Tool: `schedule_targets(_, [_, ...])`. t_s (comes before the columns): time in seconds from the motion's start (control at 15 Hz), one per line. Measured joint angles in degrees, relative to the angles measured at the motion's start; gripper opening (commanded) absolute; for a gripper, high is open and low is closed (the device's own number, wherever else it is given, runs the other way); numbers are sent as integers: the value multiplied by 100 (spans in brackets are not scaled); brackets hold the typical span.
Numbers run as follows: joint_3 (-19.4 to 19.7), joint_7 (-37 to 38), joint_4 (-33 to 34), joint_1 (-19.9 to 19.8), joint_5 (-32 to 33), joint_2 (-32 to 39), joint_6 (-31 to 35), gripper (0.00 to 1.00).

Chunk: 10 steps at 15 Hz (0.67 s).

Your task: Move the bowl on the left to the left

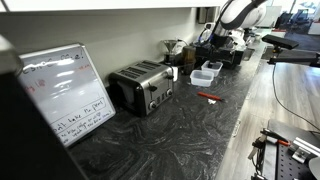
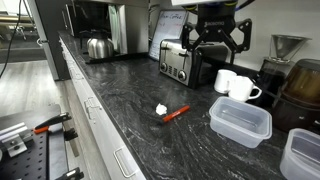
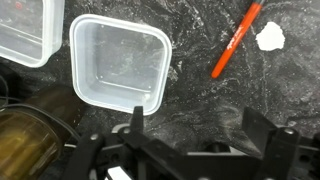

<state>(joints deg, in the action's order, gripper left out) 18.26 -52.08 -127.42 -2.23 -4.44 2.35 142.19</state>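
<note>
Dark marbled tabletop (image 2: 120, 95) carries the bowl (image 2: 240, 120) nearest, along the counter from the toaster (image 2: 178, 60). The pincer (image 2: 215, 42) hangs released and empty, up by the toaster. Best, probably, to descend squarely, straddle one wall and close gently.

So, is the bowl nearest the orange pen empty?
Empty. In the wrist view the bowl stands open side up, and only its clear bottom shows inside; nothing lies in it.

Bowl (image 3: 120, 65) seemingly between tub (image 3: 25, 30) and pen (image 3: 237, 38)
</note>
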Motion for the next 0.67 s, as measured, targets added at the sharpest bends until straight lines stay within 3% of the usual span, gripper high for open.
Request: schedule_targets(0.67, [-735, -750, 545, -979, -999, 1123, 0, 100])
